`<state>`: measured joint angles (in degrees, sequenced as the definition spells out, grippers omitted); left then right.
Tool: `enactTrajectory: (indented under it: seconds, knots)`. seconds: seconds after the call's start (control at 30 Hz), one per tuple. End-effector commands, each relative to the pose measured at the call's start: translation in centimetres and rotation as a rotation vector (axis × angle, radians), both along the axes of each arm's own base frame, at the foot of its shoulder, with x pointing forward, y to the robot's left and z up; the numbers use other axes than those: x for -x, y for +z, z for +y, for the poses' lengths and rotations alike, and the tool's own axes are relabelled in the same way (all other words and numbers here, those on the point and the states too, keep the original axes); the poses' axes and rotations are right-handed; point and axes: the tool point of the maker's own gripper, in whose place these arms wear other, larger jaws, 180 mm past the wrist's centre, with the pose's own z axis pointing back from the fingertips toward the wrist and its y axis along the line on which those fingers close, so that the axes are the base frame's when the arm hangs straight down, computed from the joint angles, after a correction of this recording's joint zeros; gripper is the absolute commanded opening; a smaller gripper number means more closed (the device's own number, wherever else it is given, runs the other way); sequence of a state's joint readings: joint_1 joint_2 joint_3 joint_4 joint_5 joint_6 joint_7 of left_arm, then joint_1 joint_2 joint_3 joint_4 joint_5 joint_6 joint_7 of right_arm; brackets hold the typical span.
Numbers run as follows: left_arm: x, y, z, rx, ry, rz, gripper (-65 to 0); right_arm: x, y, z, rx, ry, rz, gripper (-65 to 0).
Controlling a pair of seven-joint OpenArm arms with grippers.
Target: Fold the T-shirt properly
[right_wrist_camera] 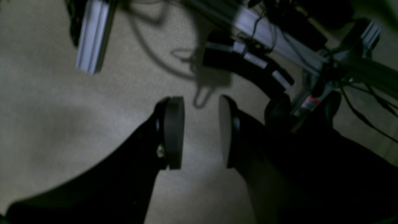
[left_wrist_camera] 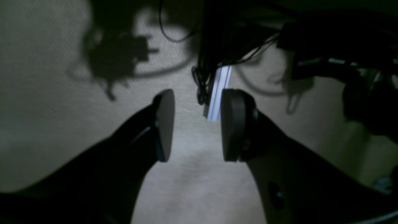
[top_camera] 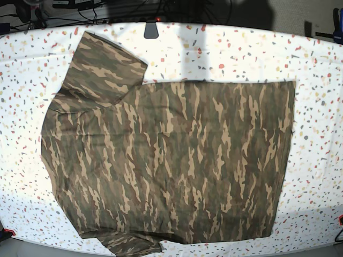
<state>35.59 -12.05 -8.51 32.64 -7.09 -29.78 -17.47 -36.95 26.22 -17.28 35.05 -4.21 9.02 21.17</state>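
Camouflage T-shirt (top_camera: 171,160) flat, unfolded on speckled table (top_camera: 321,69).

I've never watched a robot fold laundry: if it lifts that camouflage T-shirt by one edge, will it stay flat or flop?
Probably flop. The T-shirt lies spread flat as thin cloth on the speckled table, so a lifted edge would likely sag and drape. It looks light for its spread, so a push would more likely bunch it into wrinkles than slide it whole. Nothing suggests fragility or rolling.

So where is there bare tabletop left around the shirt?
The T-shirt covers most of the speckled table. Free strips lie along the far edge beyond the upper sleeve, down the right past the hem, and at the near-left corner. The near edge is crowded.
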Motion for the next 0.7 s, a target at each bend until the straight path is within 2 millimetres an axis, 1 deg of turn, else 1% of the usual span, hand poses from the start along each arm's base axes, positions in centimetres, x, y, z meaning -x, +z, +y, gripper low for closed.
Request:
enactTrajectory:
  seconds: [0.0,0.1,0.17,0.23,0.3,0.43,0.47,0.53,0.6,0.67]
  knots:
    - [1.3,0.9,0.1,0.004,-0.01,0.004,-40.6,1.8,1.2,-1.1,0.007,0.02,0.021,-45.3]
    - [2.6,2.7,-0.1,0.006,-0.043,-0.01,-40.6,4.6,3.9,-1.7,-0.011,0.075,0.051,-45.3]
    - [3.5,3.8,-0.2,0.005,-0.06,-0.014,-40.6,6.0,5.7,-2.1,-0.021,0.113,0.066,-45.3]
    - [4.0,4.7,-0.4,0.008,-0.069,-0.023,-40.6,6.9,7.2,-2.3,-0.025,0.147,0.069,-45.3]
    - [4.2,5.5,-0.5,0.01,-0.074,-0.036,-40.6,7.4,8.4,-2.3,-0.027,0.17,0.069,-45.3]
    - [4.4,6.6,-0.4,0.005,-0.06,-0.081,-40.6,8.4,9.5,-2.1,-0.016,0.181,0.065,-45.3]
    - [4.6,6.8,-0.4,0.004,-0.057,-0.082,-40.6,8.6,9.7,-2.1,-0.013,0.156,0.066,-45.3]
    - [5.4,7.0,-0.4,0.005,-0.058,-0.068,-40.6,9.0,10.0,-2.3,-0.005,0.045,0.061,-45.3]
    - [6.1,7.2,-0.4,0.005,-0.058,-0.052,-40.6,8.6,10.4,-2.5,-0.006,-0.071,0.022,-45.3]
    - [6.5,7.3,-0.4,0.006,-0.058,-0.044,-40.6,8.4,10.6,-2.6,-0.003,-0.129,-0.007,-45.3]
